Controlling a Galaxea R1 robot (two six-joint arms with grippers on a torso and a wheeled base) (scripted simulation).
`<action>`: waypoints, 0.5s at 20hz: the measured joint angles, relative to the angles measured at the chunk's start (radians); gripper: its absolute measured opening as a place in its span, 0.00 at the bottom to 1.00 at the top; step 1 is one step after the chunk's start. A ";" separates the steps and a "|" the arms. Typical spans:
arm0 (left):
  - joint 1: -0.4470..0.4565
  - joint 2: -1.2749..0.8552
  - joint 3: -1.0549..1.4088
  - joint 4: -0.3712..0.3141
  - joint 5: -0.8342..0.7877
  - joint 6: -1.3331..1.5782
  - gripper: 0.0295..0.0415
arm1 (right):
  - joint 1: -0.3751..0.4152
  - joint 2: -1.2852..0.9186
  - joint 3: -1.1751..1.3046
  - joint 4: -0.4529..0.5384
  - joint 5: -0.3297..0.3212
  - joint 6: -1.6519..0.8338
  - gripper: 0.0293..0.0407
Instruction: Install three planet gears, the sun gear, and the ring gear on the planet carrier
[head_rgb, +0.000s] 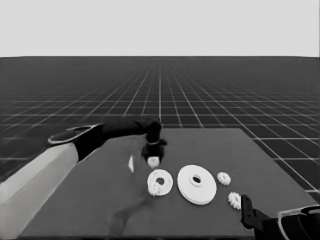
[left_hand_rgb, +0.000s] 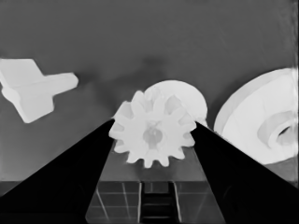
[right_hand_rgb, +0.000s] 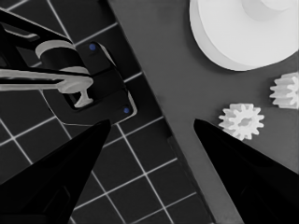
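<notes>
Clamped between my left gripper's (left_hand_rgb: 153, 135) fingers is one planet gear (left_hand_rgb: 153, 135), flat face toward the wrist camera, well above the table (head_rgb: 210, 145) over the smaller round part (head_rgb: 160, 182). I count four gears: this one, one on that part, two right of the larger round part (head_rgb: 197, 184). Right gripper (right_hand_rgb: 152, 122) parked, fingers spread.

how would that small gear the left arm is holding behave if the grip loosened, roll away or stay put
The gear sits pinched between the left end effector's fingers by its toothed rim, so it could pivot or slip if loosened. It looks rigid, small and probably light. Dropped on edge it might roll briefly, though the teeth would likely stop it and tip it flat. The right end effector waits at the table's corner.
</notes>
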 joint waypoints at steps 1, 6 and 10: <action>0.000 0.016 -0.022 0.000 -0.001 0.006 0.14 | 0.000 0.000 0.000 0.000 0.000 0.000 0.81; 0.095 0.057 -0.118 0.084 -0.045 0.051 0.14 | 0.000 0.000 0.000 0.000 0.000 0.000 0.81; 0.138 0.076 -0.171 0.118 -0.072 0.078 0.14 | 0.000 0.000 0.000 0.000 0.000 0.000 0.81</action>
